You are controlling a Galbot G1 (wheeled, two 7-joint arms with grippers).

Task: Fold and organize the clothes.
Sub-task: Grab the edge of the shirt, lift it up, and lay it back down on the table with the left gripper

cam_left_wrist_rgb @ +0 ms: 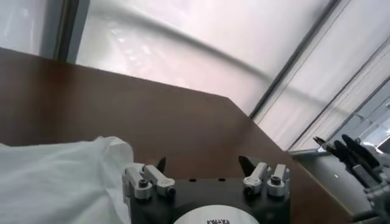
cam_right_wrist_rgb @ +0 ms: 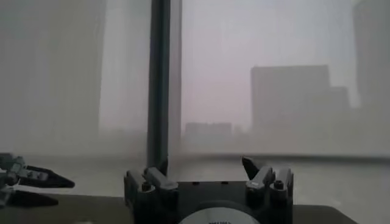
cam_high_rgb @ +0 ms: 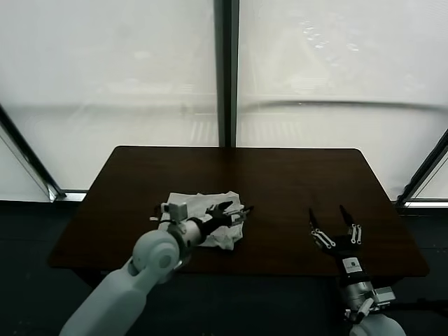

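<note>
The clothes, a white T-shirt (cam_high_rgb: 198, 203), lie crumpled on the dark table (cam_high_rgb: 287, 175), left of centre near the front. My left gripper (cam_high_rgb: 236, 208) hangs open just over the shirt's right edge, with nothing between its fingers. In the left wrist view the pale fabric (cam_left_wrist_rgb: 55, 182) bunches beside one finger of the left gripper (cam_left_wrist_rgb: 204, 163), and no print shows on it. Well apart from the shirt, my right gripper (cam_high_rgb: 334, 222) stands open and empty over the front right of the table. It points toward the window in the right wrist view (cam_right_wrist_rgb: 206, 164).
The brown tabletop (cam_left_wrist_rgb: 122, 103) stretches bare beyond and to the right of the shirt. A large window with a dark central post (cam_high_rgb: 225, 70) runs behind the table's far edge. My right gripper (cam_left_wrist_rgb: 353, 152) shows far off in the left wrist view.
</note>
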